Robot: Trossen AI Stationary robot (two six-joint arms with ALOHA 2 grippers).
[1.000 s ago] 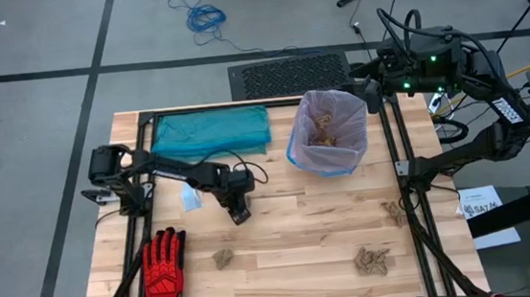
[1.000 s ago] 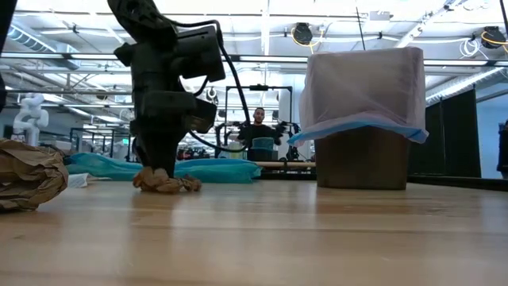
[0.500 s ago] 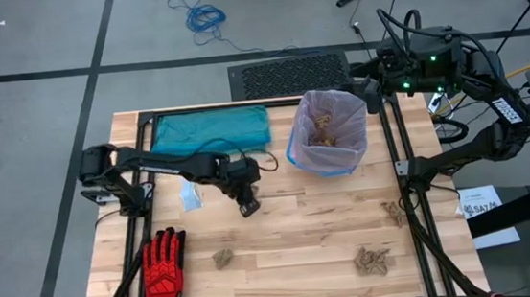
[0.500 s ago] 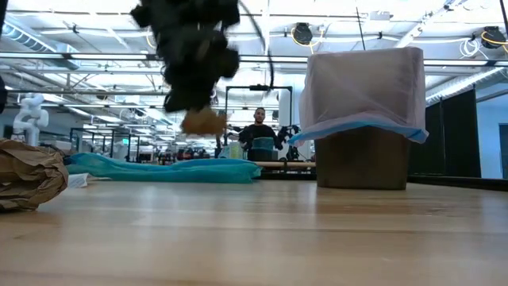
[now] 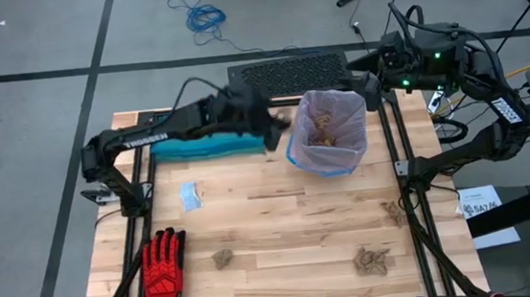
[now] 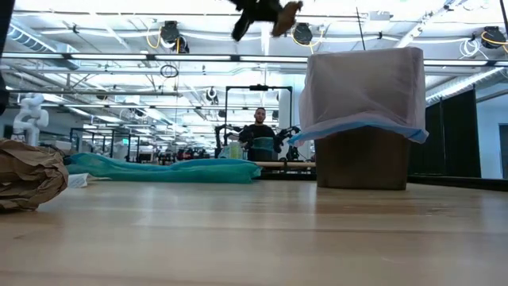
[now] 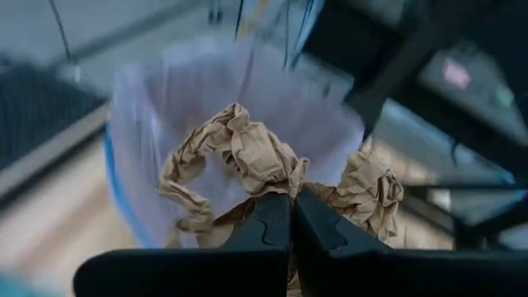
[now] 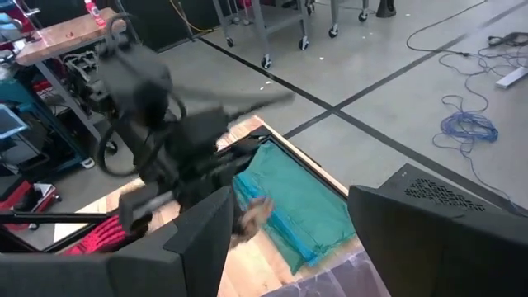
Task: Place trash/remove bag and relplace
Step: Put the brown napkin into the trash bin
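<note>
Pinching a crumpled brown paper wad (image 7: 247, 157) in the left gripper (image 5: 278, 126), raised just left of the pink-lavender bag (image 5: 326, 133) lining the bin at the table's far side; grip clear only from the left wrist. Waiting beyond the bin, the right gripper (image 8: 285, 235), fingers spread. Lying near: three wads (image 5: 371, 259).

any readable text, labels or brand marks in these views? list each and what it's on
"TROSSEN" – white lettering on the left arm, high view; blurred, only just legible.
White lettering on the right arm, high view: too small to read.
Print on the white sheet beside the table's right edge, high view: too small to read.
Low view and both wrist views: no readable text.
</note>
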